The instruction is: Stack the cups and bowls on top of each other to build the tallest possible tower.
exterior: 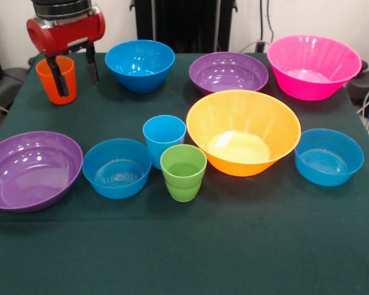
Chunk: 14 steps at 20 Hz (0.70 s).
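Green cup [183,173] nearest, light blue cup [163,139] touching behind it, orange-yellow bowl [243,132] just right. Far left of that bowl: claw [74,69] spread open, both fingers outside orange cup [56,80] (in the air, nothing clenched). No tower.

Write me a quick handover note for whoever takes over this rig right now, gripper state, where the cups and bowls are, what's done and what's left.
Gripper: open, at the table's far left in the front view, both fingers outside the orange cup, in the air. Cup not lifted.
Cups: light blue cup and green cup stand upright, close together, mid-table.
Bowls: orange-yellow bowl centre; pink bowl far right; purple bowls at far centre and near left; blue bowls at far, near left of centre and near right.
Done: nothing stacked, no tower yet.
Left: the whole stacking.
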{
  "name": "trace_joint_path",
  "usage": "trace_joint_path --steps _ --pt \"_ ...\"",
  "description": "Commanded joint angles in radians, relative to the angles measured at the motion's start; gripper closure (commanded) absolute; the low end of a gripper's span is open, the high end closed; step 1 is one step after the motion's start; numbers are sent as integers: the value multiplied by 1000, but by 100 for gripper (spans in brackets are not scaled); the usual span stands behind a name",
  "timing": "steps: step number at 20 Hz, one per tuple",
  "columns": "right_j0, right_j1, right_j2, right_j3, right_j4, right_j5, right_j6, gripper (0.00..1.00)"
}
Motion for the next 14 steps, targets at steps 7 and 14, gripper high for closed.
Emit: trace_joint_path --steps 7,14 --pt "53 97 -16 -80 -208 -67 -292 0" --pt "51 147 -18 -124 -228 -53 -306 0"
